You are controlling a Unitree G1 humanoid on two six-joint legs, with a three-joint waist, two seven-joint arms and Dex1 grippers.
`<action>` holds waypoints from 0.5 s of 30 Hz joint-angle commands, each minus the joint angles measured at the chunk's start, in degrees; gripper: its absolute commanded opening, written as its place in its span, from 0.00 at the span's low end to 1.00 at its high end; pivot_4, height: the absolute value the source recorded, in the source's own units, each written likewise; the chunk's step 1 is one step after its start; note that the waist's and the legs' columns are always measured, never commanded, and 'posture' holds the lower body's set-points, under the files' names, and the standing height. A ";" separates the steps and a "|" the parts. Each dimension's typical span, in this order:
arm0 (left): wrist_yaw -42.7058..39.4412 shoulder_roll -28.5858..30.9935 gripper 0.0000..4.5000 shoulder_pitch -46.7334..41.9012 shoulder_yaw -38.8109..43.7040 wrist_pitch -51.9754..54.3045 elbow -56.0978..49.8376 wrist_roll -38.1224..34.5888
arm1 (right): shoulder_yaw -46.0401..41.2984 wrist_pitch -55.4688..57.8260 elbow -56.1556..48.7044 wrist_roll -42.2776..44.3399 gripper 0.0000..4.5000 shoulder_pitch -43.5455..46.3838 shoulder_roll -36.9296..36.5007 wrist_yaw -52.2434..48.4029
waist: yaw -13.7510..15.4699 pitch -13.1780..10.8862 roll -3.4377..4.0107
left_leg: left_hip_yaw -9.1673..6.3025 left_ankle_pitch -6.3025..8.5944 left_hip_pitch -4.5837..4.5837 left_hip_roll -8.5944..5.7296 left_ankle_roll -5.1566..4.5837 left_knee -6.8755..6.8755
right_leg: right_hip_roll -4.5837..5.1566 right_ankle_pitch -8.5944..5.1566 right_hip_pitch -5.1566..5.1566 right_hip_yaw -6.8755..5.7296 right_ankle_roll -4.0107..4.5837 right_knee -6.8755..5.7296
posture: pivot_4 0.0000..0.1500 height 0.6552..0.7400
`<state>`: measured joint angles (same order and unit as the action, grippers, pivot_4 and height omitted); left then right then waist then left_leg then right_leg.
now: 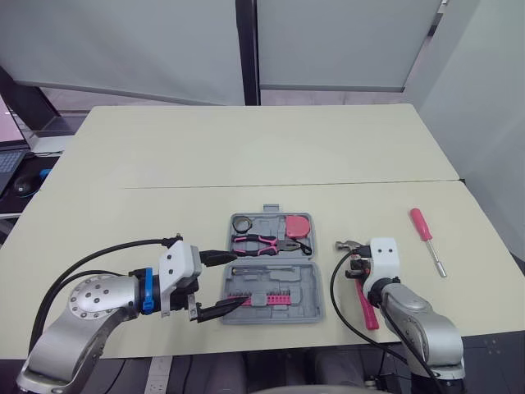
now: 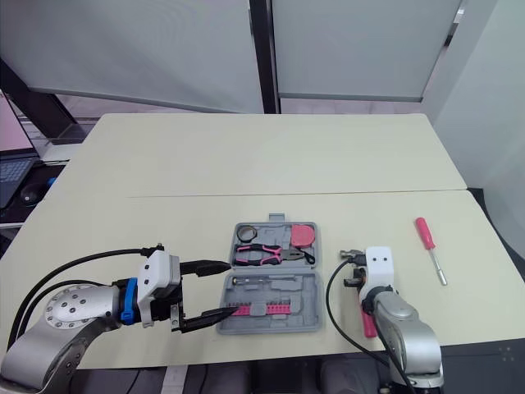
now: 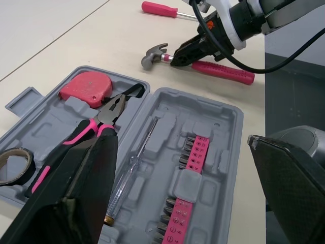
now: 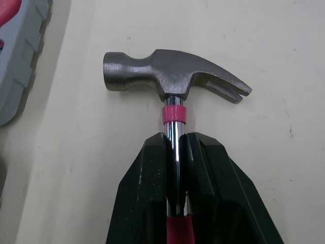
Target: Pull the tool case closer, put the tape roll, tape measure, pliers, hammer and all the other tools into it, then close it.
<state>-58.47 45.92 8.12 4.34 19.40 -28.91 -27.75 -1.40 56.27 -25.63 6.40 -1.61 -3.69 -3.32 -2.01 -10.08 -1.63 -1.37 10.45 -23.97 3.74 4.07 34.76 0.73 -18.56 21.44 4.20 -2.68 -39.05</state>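
Observation:
The grey tool case (image 1: 308, 271) lies open at the table's near middle. Its far half holds a tape roll (image 1: 243, 223), pink-handled pliers (image 1: 264, 244) and a pink tape measure (image 1: 298, 225); the near half holds a row of bits (image 1: 264, 297) and a thin tester screwdriver (image 3: 133, 168). My left gripper (image 1: 236, 279) is open, its fingers straddling the case's left end. To the right of the case, my right gripper (image 4: 176, 168) is shut on the hammer (image 4: 172, 73) shaft just below the steel head, which rests on the table. A pink screwdriver (image 1: 426, 236) lies further right.
A seam crosses the table (image 1: 246, 156) behind the case, with bare surface beyond it. A laptop (image 1: 6, 164) and a mouse (image 1: 25, 185) sit on a lower desk at far left. The near table edge runs just below the case.

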 commanded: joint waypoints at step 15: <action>0.69 0.40 1.00 0.49 0.88 -0.79 -2.45 0.35 | -0.95 4.18 -11.73 5.39 0.83 3.25 -14.18 -11.37 | 0.05 -0.04 0.04 | 0.00 0.00 -0.02 -0.02 0.00 -0.03 | 0.04 -0.04 -0.01 -0.02 -0.10 0.01 | 1.00 1.00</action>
<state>-58.02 45.94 8.45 4.29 19.50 -29.37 -27.55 -2.37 61.13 -34.05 10.66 0.48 -15.35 -10.74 -1.96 -10.12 -1.59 -1.34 10.45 -23.98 3.71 4.07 34.75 0.77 -18.65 21.43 4.21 -2.82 -39.04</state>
